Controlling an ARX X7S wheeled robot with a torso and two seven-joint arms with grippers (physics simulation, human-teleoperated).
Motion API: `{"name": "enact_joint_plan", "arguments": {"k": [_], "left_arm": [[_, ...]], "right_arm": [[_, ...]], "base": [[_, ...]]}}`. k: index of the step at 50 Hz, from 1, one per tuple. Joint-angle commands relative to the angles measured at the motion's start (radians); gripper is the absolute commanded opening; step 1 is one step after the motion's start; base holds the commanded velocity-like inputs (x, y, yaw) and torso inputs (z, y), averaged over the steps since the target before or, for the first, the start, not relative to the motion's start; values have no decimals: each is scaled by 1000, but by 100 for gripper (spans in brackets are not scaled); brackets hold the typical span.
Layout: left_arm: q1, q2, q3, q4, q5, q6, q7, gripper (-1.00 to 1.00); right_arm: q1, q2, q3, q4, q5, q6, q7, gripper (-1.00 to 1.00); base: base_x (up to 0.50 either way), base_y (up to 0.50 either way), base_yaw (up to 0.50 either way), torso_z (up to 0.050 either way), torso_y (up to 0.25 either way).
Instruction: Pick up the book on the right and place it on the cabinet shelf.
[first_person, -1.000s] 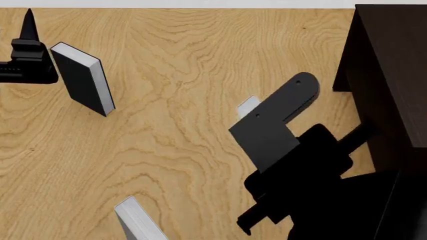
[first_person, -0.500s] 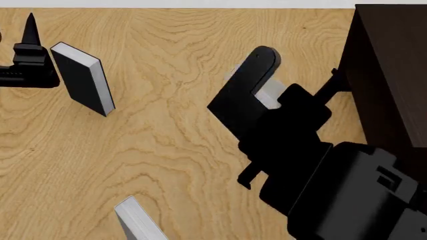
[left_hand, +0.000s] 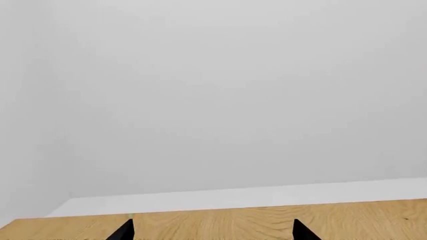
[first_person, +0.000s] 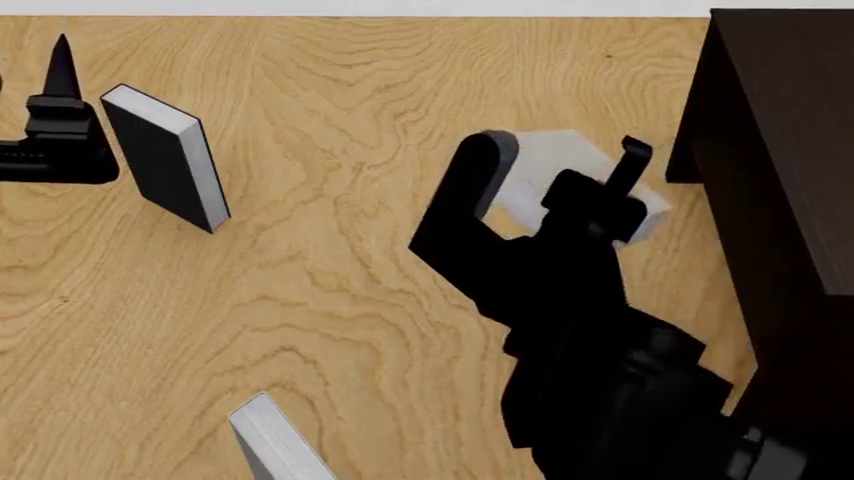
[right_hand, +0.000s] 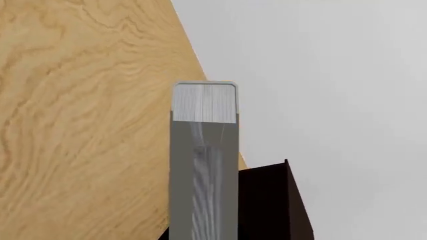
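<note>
Right arm swung toward the cabinet (first_person: 787, 150), book (first_person: 574, 175) now turned and carried along.
Right gripper (first_person: 561, 190) clamped on the book, above the table (first_person: 347, 300), just beside the cabinet; shelf insertion next. Left gripper (first_person: 54, 110) idle, state unclear.

The head camera looks steeply down on the tabletop (first_person: 334, 300) from above. The left wrist camera sits low, facing level across the tabletop's far edge to a blank wall (left_hand: 233, 100). The right wrist camera, close against the book (right_hand: 203, 165), shares tabletop and cabinet (right_hand: 273, 200) with the head view.
</note>
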Motion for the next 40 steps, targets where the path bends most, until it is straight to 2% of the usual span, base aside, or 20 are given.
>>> {"name": "enact_joint_plan", "arguments": {"k": [1, 7, 21, 22, 29, 40], "left_arm": [[2, -3, -4, 3, -6, -3, -4, 100], [3, -2, -5, 4, -9, -2, -6, 100], [7, -5, -10, 7, -18, -3, -9, 100], [8, -6, -11, 7, -18, -2, -10, 100], [17, -9, -12, 5, -19, 5, -10, 100], [24, -12, -12, 0, -21, 12, -13, 100]], "right_arm": [[-3, -52, -101, 105, -209, 3, 32, -100], [-11, -75, -145, 160, -253, 6, 53, -100], [-57, -103, -153, 246, -286, -19, 102, -100], [-48, -114, -204, 260, -328, 2, 115, -100], [-60, -126, -225, 290, -352, 1, 133, -100], [-89, -128, -197, 349, -353, -41, 162, -100]], "base": [[0, 0, 0, 0, 0], [0, 0, 0, 0, 2], [0, 0, 0, 0, 1], [0, 0, 0, 0, 0], [0, 0, 0, 0, 1], [0, 0, 0, 1, 2]]}}
